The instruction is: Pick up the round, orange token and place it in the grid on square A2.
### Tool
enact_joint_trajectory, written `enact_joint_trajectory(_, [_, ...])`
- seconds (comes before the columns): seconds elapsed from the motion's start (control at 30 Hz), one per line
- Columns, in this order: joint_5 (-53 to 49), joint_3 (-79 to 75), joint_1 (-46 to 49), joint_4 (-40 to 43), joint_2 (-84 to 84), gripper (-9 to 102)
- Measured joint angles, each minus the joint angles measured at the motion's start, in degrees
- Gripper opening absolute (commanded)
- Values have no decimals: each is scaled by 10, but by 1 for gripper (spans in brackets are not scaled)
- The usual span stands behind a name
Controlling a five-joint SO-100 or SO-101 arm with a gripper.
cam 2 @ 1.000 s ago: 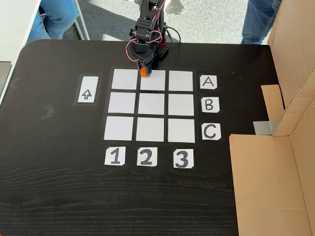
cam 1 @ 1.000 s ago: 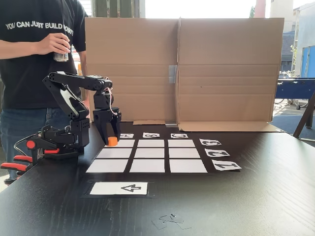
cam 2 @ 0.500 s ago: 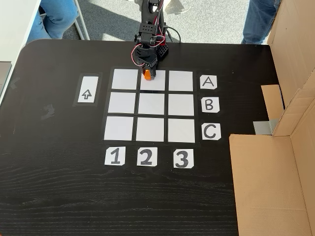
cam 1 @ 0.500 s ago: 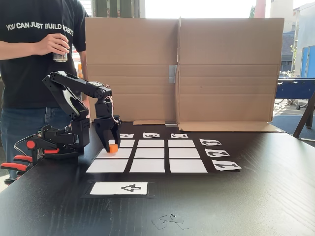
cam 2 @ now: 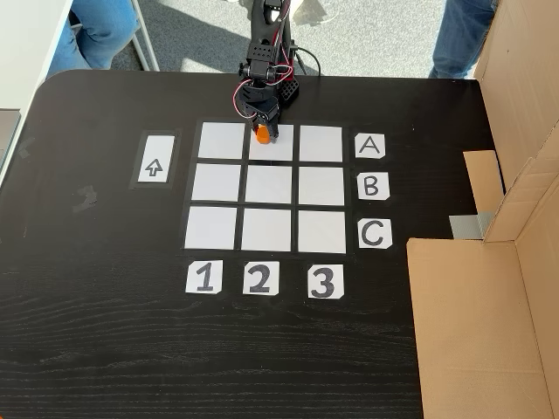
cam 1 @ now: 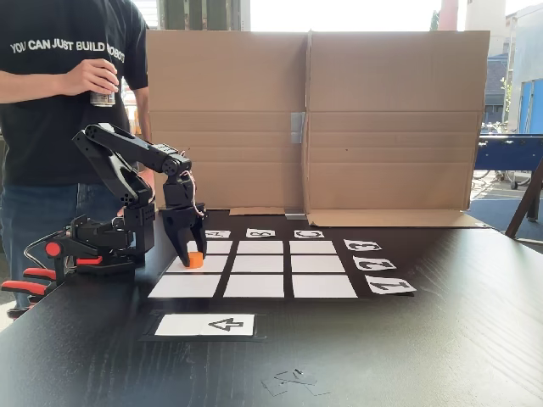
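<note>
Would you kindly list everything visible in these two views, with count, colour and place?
token: 1, orange, on the grid's A-row middle square, between the gripper's fingers
grid: 9 white squares, table centre
letter and number cards: 6, white, along two grid edges
arrow card: 1, white, beside the grid
cardboard screen: brown, table's far edge
can: 1, in a person's hand
clamps: red-handled, at the arm's base
gripper: 1, black, around the token

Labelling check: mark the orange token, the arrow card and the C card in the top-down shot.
token [cam 2: 260,135], fixed view from above, its orange top.
arrow card [cam 2: 155,159], same view, white paper above the arrow.
C card [cam 2: 374,234], same view, the letter.
</note>
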Motion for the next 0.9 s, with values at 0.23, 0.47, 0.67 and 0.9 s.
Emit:
enact_joint_trajectory(0.23, [-2, 1, 3, -5, 13, 56])
enact_joint_trajectory(0.47, [4, 0, 47, -27, 61, 56])
enact_joint_trajectory(0.67, [82, -4, 72, -101, 115, 56])
enact_joint_trajectory(0.9, [163, -21, 123, -212, 179, 56])
